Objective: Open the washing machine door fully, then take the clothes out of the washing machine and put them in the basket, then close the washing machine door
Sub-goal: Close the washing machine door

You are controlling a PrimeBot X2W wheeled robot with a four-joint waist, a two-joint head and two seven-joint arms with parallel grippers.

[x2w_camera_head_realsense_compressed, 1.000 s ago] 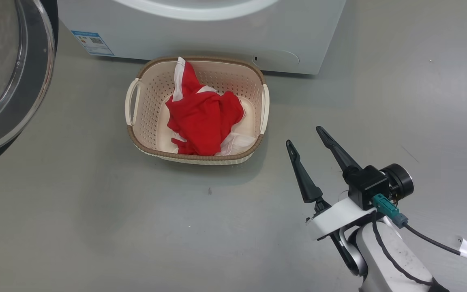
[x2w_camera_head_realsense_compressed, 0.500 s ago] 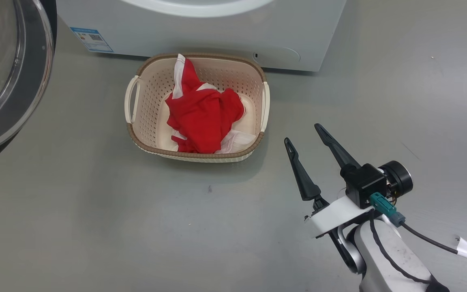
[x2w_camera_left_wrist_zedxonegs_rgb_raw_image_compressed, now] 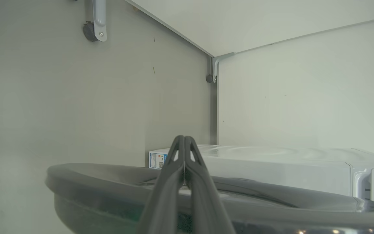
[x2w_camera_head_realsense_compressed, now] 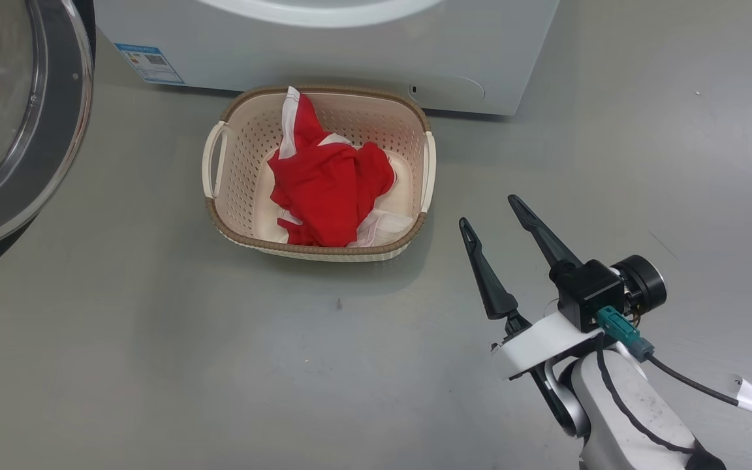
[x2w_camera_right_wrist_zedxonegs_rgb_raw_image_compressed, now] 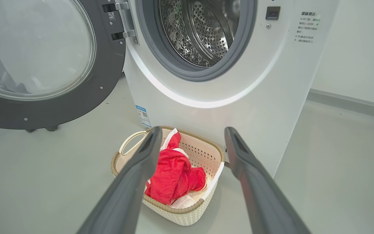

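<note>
Red clothes [x2w_camera_head_realsense_compressed: 327, 196] lie in basket [x2w_camera_head_realsense_compressed: 239, 176] on floor just in front of washing machine [x2w_camera_head_realsense_compressed: 324, 52], right hand [x2w_camera_head_realsense_compressed: 488, 211] spread & empty nearby, left hand [x2w_camera_left_wrist_zedxonegs_rgb_raw_image_compressed: 184, 139] clenched shut by rim of open washing machine door [x2w_camera_head_realsense_compressed: 62, 130]: prob. best push rim w/ steady sweep till latched.

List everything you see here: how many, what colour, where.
washing machine: one, white, behind the basket
washing machine door: one, black rim and clear glass, swung open on the left
basket: one, cream with brown rim, on the floor before the machine
clothes: one, red and white, inside the basket
label: one, blue, low on the machine's front
right gripper: one, dark, open, right of the basket
left gripper: one, dark, shut, by the door's rim
</note>
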